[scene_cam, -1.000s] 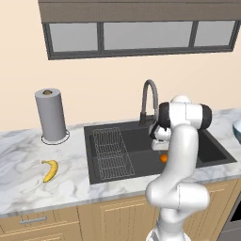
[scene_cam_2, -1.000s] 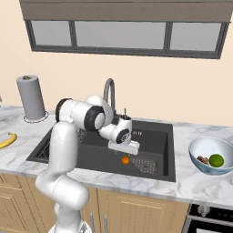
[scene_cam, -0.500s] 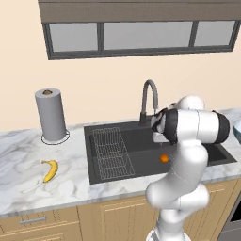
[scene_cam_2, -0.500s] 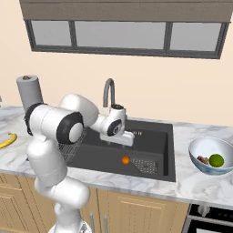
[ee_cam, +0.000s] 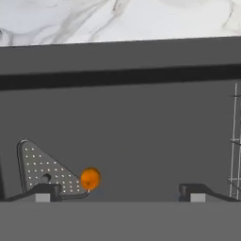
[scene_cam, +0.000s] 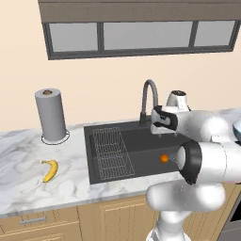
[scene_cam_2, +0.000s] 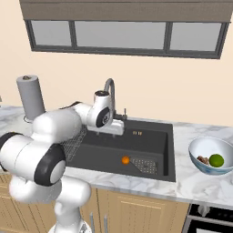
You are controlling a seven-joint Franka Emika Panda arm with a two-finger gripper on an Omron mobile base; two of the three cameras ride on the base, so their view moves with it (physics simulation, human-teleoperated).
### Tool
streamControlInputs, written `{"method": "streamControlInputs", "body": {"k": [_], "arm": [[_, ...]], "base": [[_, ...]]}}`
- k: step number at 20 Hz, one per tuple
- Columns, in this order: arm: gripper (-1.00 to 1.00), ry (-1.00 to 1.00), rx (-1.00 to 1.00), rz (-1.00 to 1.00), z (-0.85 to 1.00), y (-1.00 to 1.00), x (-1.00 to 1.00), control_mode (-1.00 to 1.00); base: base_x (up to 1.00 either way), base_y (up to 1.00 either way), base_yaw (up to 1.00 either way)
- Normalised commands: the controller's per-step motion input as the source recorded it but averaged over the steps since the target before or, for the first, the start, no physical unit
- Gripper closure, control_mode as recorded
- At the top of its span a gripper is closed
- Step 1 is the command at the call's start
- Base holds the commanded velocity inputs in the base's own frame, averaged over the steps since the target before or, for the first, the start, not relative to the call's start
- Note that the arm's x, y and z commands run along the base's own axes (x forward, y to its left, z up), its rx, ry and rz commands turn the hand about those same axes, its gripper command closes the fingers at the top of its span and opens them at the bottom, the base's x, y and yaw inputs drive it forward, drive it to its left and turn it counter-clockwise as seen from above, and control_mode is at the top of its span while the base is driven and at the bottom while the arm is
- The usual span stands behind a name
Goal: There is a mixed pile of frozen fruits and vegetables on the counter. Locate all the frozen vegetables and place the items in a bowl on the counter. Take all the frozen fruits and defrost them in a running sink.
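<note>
The small orange (scene_cam: 164, 158) (scene_cam_2: 125, 159) (ee_cam: 90, 179) lies on the floor of the black sink (scene_cam: 136, 143) (scene_cam_2: 152, 141), beside the drain grid (ee_cam: 44, 170). My gripper (ee_cam: 117, 193) (scene_cam_2: 117, 129) hangs open over the basin near the faucet (scene_cam: 148, 101) (scene_cam_2: 109, 91), above and apart from the orange, with nothing between its fingers. The yellow banana (scene_cam: 49, 170) rests on the marble counter (scene_cam: 23, 155) left of the sink. At the right, the pale bowl (scene_cam_2: 207, 169) holds the green ball (scene_cam_2: 216, 159) and the brown lump (scene_cam_2: 203, 159).
A paper towel roll (scene_cam: 51, 115) (scene_cam_2: 31, 96) stands at the back of the counter, left of the sink. A wire rack (scene_cam: 110, 153) (ee_cam: 235, 141) fills the sink's left part. My own bulky elbow stands in front of the sink's near edge.
My hand has risen from just above the orange and drawn back toward the faucet, while the elbow swung out toward the cameras. The orange has stayed on the sink floor.
</note>
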Motion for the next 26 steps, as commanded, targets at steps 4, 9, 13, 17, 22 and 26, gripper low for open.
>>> {"method": "streamControlInputs", "body": {"k": [4, 9, 13, 17, 22, 26], "arm": [[-1.0, -0.11, 0.07, 0.0, 0.52, 0.64, -0.52, -1.0], [-1.0, 0.0, 0.02, 0.03, 0.36, 0.95, -0.38, -1.0], [-1.0, 0.0, -0.01, 0.18, 0.14, 0.96, -0.09, -1.0], [-1.0, 0.01, -0.05, 0.22, 0.05, 0.91, 0.0, -1.0], [-1.0, 0.07, -0.06, 0.2, 0.0, 0.92, 0.03, -1.0], [-1.0, 0.15, -0.09, 0.1, 0.0, 0.98, 0.14, -1.0]], "base": [[0.0, 0.0, 0.0], [0.0, 0.0, 0.0], [0.0, 0.0, 0.0], [0.0, 0.0, 0.0], [0.0, 0.0, 0.0], [0.0, 0.0, 0.0]]}}
